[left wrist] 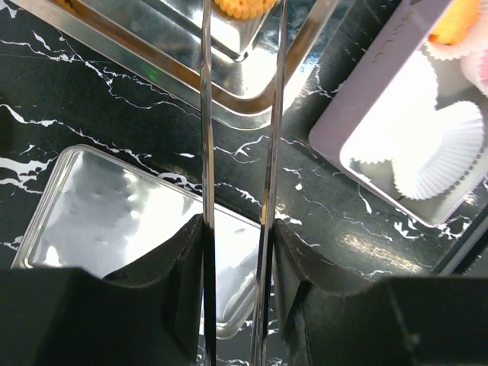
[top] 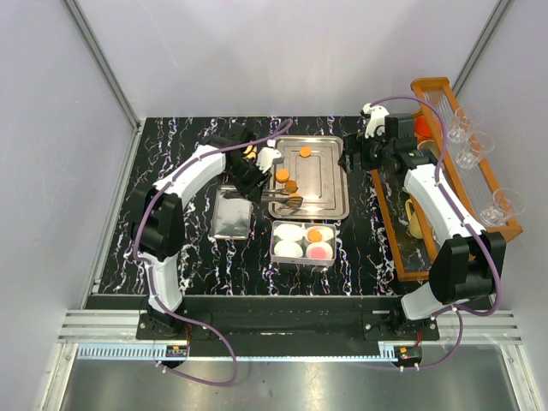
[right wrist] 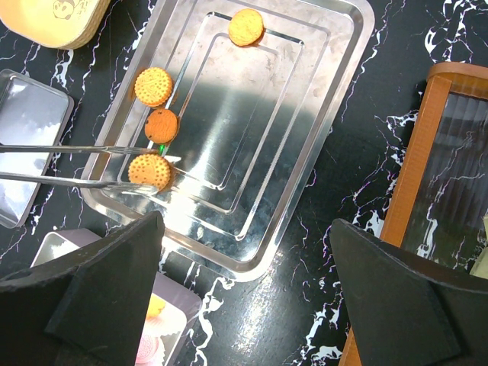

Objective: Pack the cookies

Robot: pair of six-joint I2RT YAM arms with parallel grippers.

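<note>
Several orange cookies lie on the steel tray (top: 330, 184); the right wrist view shows one at the far end (right wrist: 246, 27) and two close together (right wrist: 153, 85), (right wrist: 162, 124). My left gripper (top: 250, 178) (left wrist: 238, 229) is shut on metal tongs (left wrist: 204, 114) (right wrist: 69, 164), whose tips straddle another orange cookie (right wrist: 150, 171) (left wrist: 244, 6) at the tray's edge. I cannot tell if that cookie is lifted. A box (top: 304, 258) holds white paper cups (left wrist: 438, 149), with an orange cookie (top: 315, 235) and a pink one (top: 318, 251) in two of them. My right gripper (top: 360, 154) (right wrist: 248, 252) is open and empty, right of the tray.
The box's flat steel lid (top: 231, 214) (left wrist: 114, 221) lies left of the box. A yellow-orange dish (right wrist: 53, 19) sits beyond the tray's left end. A wooden rack (top: 475, 163) with several glasses runs along the right side.
</note>
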